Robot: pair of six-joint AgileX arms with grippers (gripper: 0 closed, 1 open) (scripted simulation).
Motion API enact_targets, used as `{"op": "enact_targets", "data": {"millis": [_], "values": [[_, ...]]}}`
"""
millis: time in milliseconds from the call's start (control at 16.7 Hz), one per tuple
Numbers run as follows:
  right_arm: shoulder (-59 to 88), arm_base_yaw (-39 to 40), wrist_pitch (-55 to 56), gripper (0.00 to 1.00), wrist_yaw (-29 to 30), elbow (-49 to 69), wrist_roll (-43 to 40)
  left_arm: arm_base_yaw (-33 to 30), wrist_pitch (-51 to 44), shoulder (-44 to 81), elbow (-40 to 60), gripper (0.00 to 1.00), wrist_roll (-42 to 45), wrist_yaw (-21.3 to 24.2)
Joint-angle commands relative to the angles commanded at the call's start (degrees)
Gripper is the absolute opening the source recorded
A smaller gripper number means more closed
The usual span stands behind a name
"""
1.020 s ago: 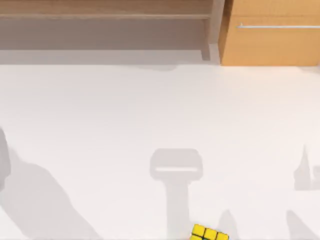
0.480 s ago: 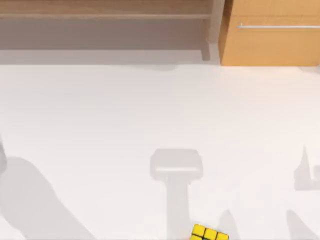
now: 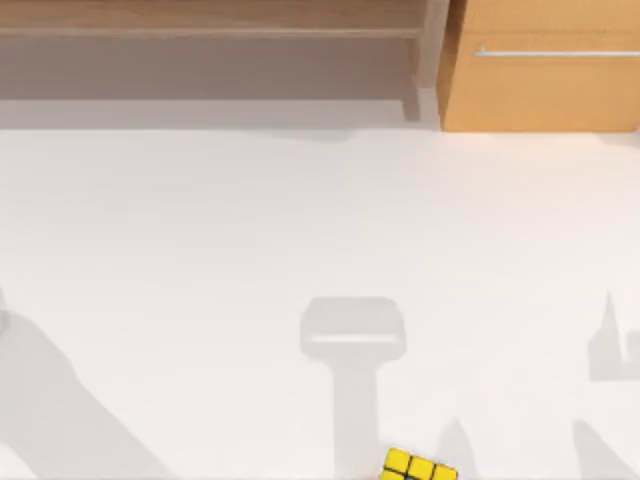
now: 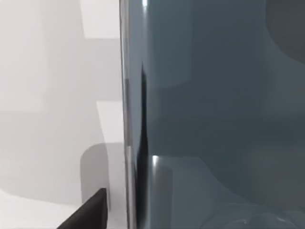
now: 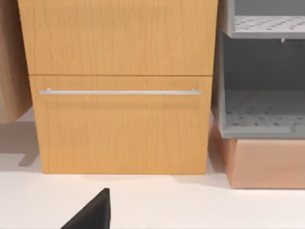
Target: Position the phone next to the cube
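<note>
One shadow at the top view's 8 o'clock slid further left, cube (image 3: 419, 468) cut off at 6 o'clock, phone (image 4: 214, 114) close against left wrist camera, grip of both grippers impossible to tell.

Black left finger (image 4: 88, 213), right finger (image 5: 90, 212).

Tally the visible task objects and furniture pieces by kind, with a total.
Phone: 1, close up in the left wrist view.
Puzzle cube: 1, yellow, at the table's near edge in the top view.
Wooden drawer cabinet: 1.
Grey shelf unit: 1.
Wooden bench or shelf: 1.
Total: 5.
</note>
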Motion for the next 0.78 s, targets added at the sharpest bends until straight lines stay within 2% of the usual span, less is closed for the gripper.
{"op": "enact_targets", "data": {"millis": [60, 780], "values": [[0.0, 0.0, 0.0, 1.0, 0.0, 0.0, 0.0, 0.0, 0.0, 0.0, 0.0, 1.0, 0.0, 0.0], [0.0, 0.0, 0.0, 1.0, 0.0, 0.0, 0.0, 0.0, 0.0, 0.0, 0.0, 0.1, 0.0, 0.0]]}}
